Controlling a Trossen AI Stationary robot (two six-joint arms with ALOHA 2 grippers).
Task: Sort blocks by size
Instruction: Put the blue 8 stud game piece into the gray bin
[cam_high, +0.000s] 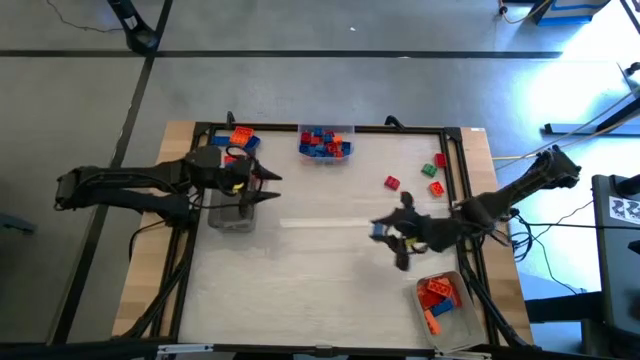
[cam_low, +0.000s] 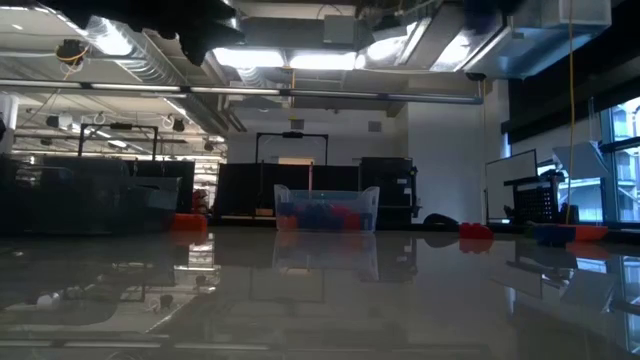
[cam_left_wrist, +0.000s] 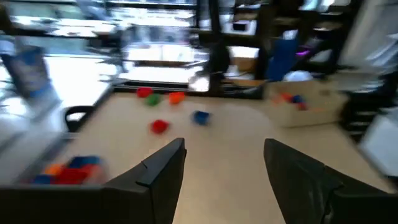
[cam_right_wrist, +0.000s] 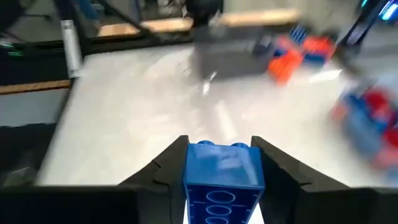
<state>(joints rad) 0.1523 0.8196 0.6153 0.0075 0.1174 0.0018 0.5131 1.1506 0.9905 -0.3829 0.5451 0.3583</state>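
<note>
My right gripper (cam_high: 385, 232) hangs above the table's right half, shut on a blue block (cam_right_wrist: 222, 167). My left gripper (cam_high: 272, 186) stands open at the table's left, beside a clear tray (cam_high: 232, 214), with nothing between its fingers (cam_left_wrist: 163, 167). Loose blocks lie on the table at the far right: a red one (cam_high: 392, 182), a green one (cam_high: 428, 169), another red one (cam_high: 440, 158) and an orange one (cam_high: 436, 188). In the left wrist view these loose blocks (cam_left_wrist: 159, 126) lie ahead of the open fingers. My right gripper pinches the blue block by its two opposite side faces (cam_right_wrist: 191, 171) between its two fingers. The studded face (cam_right_wrist: 219, 147) points away from the wrist, and the hollow underside (cam_right_wrist: 217, 202) faces the camera. The block is lifted clear of the table.
Loose orange and blue blocks lie at the far left. A tray (cam_high: 325, 143) with blue and red blocks stands at the far middle. Another tray (cam_high: 440, 300) with orange and red blocks sits near the right front corner. A dark frame (cam_high: 455, 160) rims the table.
</note>
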